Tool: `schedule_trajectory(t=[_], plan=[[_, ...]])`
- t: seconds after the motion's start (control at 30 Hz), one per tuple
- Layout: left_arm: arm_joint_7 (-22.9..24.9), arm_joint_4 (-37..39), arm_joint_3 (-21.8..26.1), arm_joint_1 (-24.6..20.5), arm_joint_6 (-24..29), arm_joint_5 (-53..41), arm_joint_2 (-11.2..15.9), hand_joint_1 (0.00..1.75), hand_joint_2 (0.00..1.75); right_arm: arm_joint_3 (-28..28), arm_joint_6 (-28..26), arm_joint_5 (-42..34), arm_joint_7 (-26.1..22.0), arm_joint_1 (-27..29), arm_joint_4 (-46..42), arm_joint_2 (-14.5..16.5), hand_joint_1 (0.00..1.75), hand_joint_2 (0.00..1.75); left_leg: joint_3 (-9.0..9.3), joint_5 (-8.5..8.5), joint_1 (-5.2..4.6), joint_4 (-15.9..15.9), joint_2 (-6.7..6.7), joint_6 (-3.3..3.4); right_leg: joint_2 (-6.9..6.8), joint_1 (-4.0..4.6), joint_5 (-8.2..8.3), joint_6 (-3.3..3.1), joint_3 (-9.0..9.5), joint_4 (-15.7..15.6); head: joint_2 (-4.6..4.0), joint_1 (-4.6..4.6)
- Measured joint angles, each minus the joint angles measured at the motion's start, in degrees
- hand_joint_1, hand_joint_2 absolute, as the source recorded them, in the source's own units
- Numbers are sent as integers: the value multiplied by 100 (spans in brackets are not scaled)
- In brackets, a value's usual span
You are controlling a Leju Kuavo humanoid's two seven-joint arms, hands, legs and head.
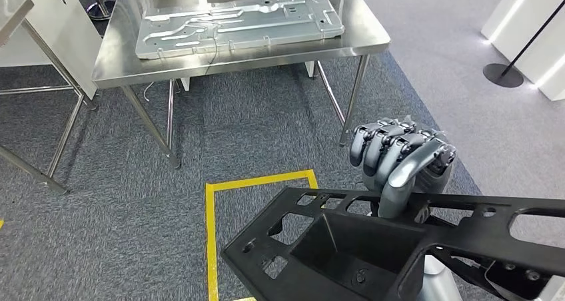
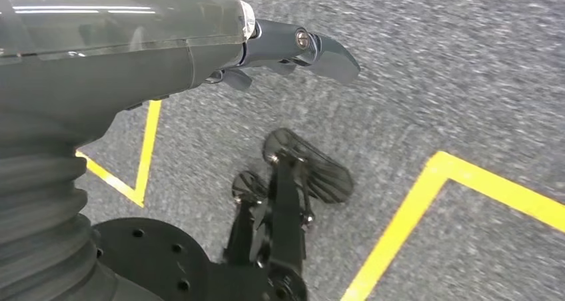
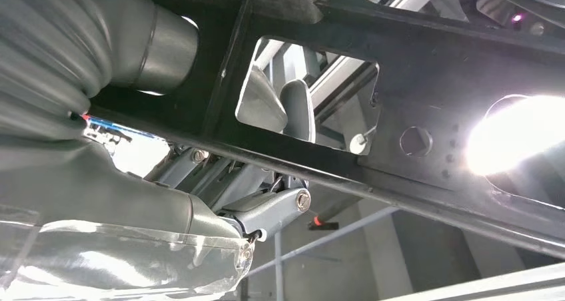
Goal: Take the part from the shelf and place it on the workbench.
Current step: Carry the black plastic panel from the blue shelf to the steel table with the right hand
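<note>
The part [image 1: 373, 248] is a long black plastic frame with a deep pocket and several cut-outs, carried low in front of me. My right hand [image 1: 402, 160] grips its far edge, fingers curled over the rim. From below, the part [image 3: 426, 141] crosses over my right hand [image 3: 266, 208], whose fingertips show through a rectangular opening. The steel workbench [image 1: 113, 61] stands ahead on the carpet, with a grey stamped metal panel [image 1: 240, 22] lying on it. My left hand [image 2: 286, 48] hangs over the floor and holds nothing.
A yellow tape square [image 1: 212, 234] marks the carpet between me and the workbench. A second steel table [image 1: 13, 14] stands at the left. A black round stand base [image 1: 503, 74] and white panels are at the right. Yellow tape [image 2: 426, 201] crosses the floor under my left hand.
</note>
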Motion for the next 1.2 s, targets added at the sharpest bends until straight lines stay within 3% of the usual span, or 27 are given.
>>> schedule_trajectory(t=[0.13, 0.2, 0.3, 0.33, 0.37, 0.4, 0.47, 0.5, 0.53, 0.67, 0.73, 0.8, 0.83, 0.87, 0.9, 0.97, 1.0, 1.03, 1.13, 1.2], plan=[[-22, 1, 0, -16, -4, -3, -1, 0, 175, 2, -10, -1, 4, -22, 25, -2, 175, 175, 105, -62, -24, -248, -16, 157, -11, 4, -56, 133, 2, -10, 0, 2], [-27, 1, 0, -8, -10, -4, -3, 0, 175, 2, -14, 0, 2, -38, 32, -2, 175, 175, 172, -79, 0, -305, -10, 229, -38, 3, -201, 187, -115, 271, 0, 2], [-29, 1, 0, -5, -11, -5, -4, 0, 175, 3, -29, 1, 2, -41, 63, -2, 175, 175, 249, -148, -5, -321, -1, 286, -57, -13, -578, 218, -773, 1389, -1, 2], [-29, 1, 0, -3, -11, -6, -4, 0, 175, 4, -38, 1, 2, -36, 78, -2, 175, 175, 286, -181, -7, -321, -2, 288, -58, -18, -583, 222, -962, 1634, -1, 2], [-29, 1, 0, 0, -11, -7, -4, 0, 175, 4, -47, 1, 2, -34, 92, -2, 175, 175, 338, -220, -7, -320, -4, 284, -60, -20, -464, 222, -1048, 1661, -1, 2], [-29, 1, 0, 3, -11, -7, -4, 0, 175, 4, -55, 1, 2, -35, 103, -2, 175, 175, 402, -263, -7, -319, -7, 274, -65, -22, -238, 215, -1019, 1459, -1, 2], [-29, 1, 0, 4, -11, -7, -7, 0, 175, 5, -66, 1, 1, -39, 118, -2, 175, 175, 532, -360, -14, -318, -12, 238, -92, -12, 264, 181, -747, 693, -1, 2], [-29, 1, 0, 1, -11, -7, -8, 0, 175, 6, -68, 2, 2, -42, 124, -2, 175, 175, 571, -409, -22, -314, -13, 210, -106, 2, 380, 158, -615, 377, 0, 2], [-29, 1, 0, -3, -11, -8, -9, 0, 175, 7, -68, 3, 2, -46, 130, -2, 175, 175, 595, -449, -29, -314, -10, 182, -116, 16, 409, 134, -533, 187, 0, 2], [-31, -1, 0, -28, -12, -8, -14, 0, 175, 9, -74, 8, 0, -56, 139, 0, 175, 175, 669, -569, -20, -295, 10, 57, -90, 12, 296, 16, -401, 42, 1, 2], [-36, -3, 0, -32, -14, -10, -20, 0, 175, 10, -81, 10, -2, -68, 147, 4, 175, 175, 466, -753, -2, 168, 5, 6, -93, -11, 245, -39, -285, -3, 1, 1], [-40, -3, 0, -26, -15, -12, -21, 0, 175, 11, -84, 12, -3, -73, 164, 7, 175, 175, -42, -985, 9, 984, 2, -31, -96, -6, 159, -70, -188, -8, 0, 0], [-40, -3, 0, -18, -15, -14, -21, 0, 175, 11, -85, 13, -3, -70, 175, 7, 175, 175, -284, -1005, 11, 1287, 2, -40, -89, -4, 111, -74, -133, -7, 0, 0], [-40, -3, 0, -6, -16, -20, -22, 0, 175, 11, -88, 14, -3, -68, 183, 7, 175, 175, -432, -904, 12, 1378, 2, -38, -77, -2, 60, -74, -70, -7, -1, 0], [-40, -3, 0, 7, -17, -29, -22, 0, 175, 11, -92, 15, -3, -67, 187, 7, 175, 175, -470, -690, 10, 1242, 1, -24, -64, -1, 4, -71, 6, -7, -1, 0], [-40, -2, 0, 28, -21, -47, -10, 0, 175, 11, -103, 16, -3, -67, 191, 7, 175, 175, -277, -120, -12, 489, -6, 44, -47, 1, -118, -53, 173, -14, -1, 2], [-41, -1, 0, 33, -25, -53, -1, 0, 175, 11, -107, 18, -3, -66, 192, 7, 175, 175, -154, 51, -34, 135, -10, 82, -41, 6, -174, -29, 233, -21, 0, 2], [-43, 0, 0, 28, -29, -59, 10, 0, 175, 11, -111, 21, -3, -65, 192, 7, 175, 175, -65, 132, -58, -98, -14, 115, -38, 5, -214, -1, 274, -40, 0, 2], [-49, 1, -1, 9, -50, -72, 25, 0, 175, 12, -123, 47, -1, -49, 189, 7, 175, 175, 60, 63, -81, -302, -23, 200, -40, -1, -198, 114, 344, -35, 0, 2], [-51, 1, -2, 15, -79, -81, 26, 0, 175, 13, -146, 73, -2, -43, 184, 7, 175, 175, 214, 29, -57, -404, -26, 263, -51, -10, -208, 175, 278, 213, 0, 2]])
